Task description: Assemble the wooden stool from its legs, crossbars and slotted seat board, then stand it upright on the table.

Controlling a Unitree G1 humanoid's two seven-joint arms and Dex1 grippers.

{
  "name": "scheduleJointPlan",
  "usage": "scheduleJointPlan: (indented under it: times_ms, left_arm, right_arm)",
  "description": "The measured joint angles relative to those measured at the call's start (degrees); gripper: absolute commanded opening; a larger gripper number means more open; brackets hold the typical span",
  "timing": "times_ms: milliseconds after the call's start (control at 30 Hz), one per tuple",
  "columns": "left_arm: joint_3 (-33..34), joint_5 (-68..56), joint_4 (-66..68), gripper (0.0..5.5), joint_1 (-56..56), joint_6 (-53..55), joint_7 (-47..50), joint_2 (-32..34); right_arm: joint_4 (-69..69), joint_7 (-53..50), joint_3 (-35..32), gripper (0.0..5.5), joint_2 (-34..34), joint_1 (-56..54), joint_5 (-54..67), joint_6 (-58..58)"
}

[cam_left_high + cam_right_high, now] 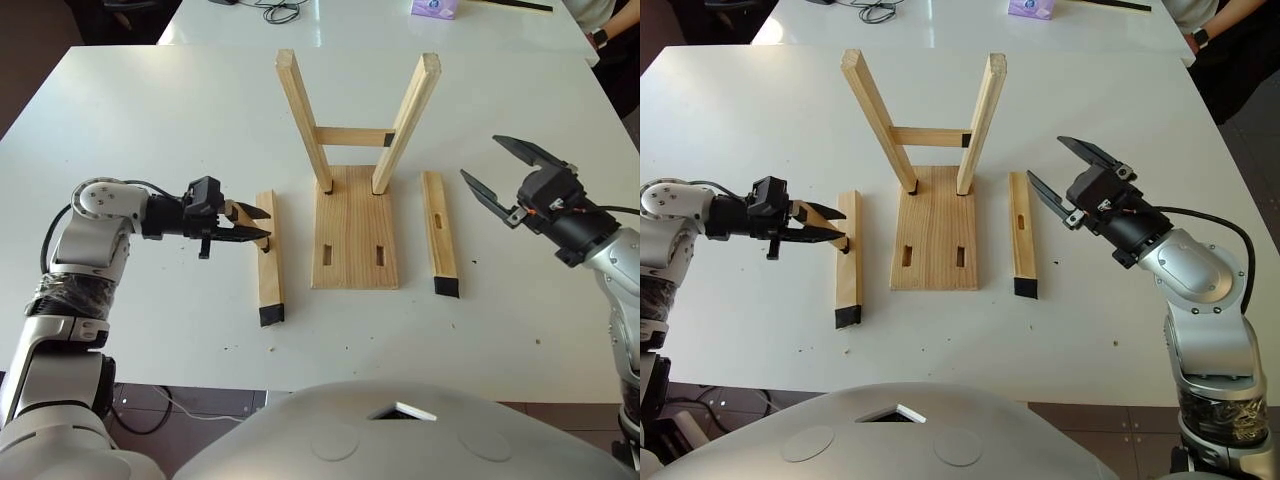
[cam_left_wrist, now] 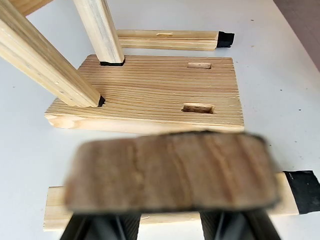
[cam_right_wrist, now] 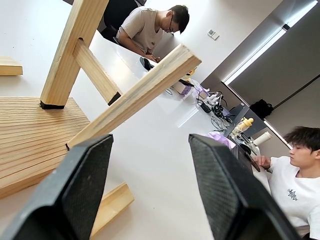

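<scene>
Seat board [image 1: 355, 232] w/ 2 legs [image 1: 300, 115] in; L gripper [image 1: 262, 226] holds crossbar [image 2: 170, 172]; R gripper [image 1: 480, 158] wide.

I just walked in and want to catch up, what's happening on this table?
The robot is mid-assembly. The seat board lies flat with two legs and a crossbar fitted at its far end; the near slots are empty. The left end effector holds a second crossbar above the loose left leg. The right end effector is open near the loose right leg.
</scene>
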Motion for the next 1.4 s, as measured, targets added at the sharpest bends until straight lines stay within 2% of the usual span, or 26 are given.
scheduleJointPlan:
  times_ms: [67,100,233,367,467,667,833,1100,1400]
  left_arm:
    - [0.0,0.2,-0.1,1.31,-0.2,0.7,0.2,-0.1]
    - [0.0,0.4,-0.1,1.67,-0.4,0.8,0.3,-0.3]
    - [-1.1,4.3,2.6,2.35,-1.0,0.6,2.4,-2.4]
    - [-2.4,9.8,9.4,2.94,1.9,-9.6,6.1,-5.8]
    - [-1.8,8.7,13.9,3.42,4.1,-18.0,7.9,-7.9]
    - [-1.0,7.6,18.7,4.37,3.4,-23.1,8.8,-9.1]
    - [0.4,5.9,14.8,4.37,4.6,-18.3,9.6,-9.4]
    - [5.8,-7.4,-7.5,4.37,9.2,4.8,8.3,-6.7]
    - [11.7,-13.6,-14.7,4.37,9.2,15.6,9.8,-5.6]
  right_arm:
    - [0.0,0.0,0.1,2.79,0.0,0.0,-0.1,0.0]
    - [0.0,0.0,0.1,2.81,0.0,0.1,-0.2,0.0]
    - [0.0,-0.1,0.1,2.81,0.0,0.1,-0.3,0.0]
    - [0.6,-0.7,1.2,2.81,0.6,0.8,-1.2,-1.4]
    - [1.3,-0.7,2.7,2.81,1.1,1.7,-2.1,-2.0]
    - [2.5,-0.2,2.7,2.81,0.8,0.0,-2.1,-2.3]
    - [3.1,0.2,2.7,2.81,0.4,-1.0,-2.1,-2.5]
    - [3.9,0.6,2.5,2.81,-0.1,-1.7,-2.1,-3.6]
    - [4.2,0.7,2.4,2.81,-0.2,-2.1,-2.1,-3.9]
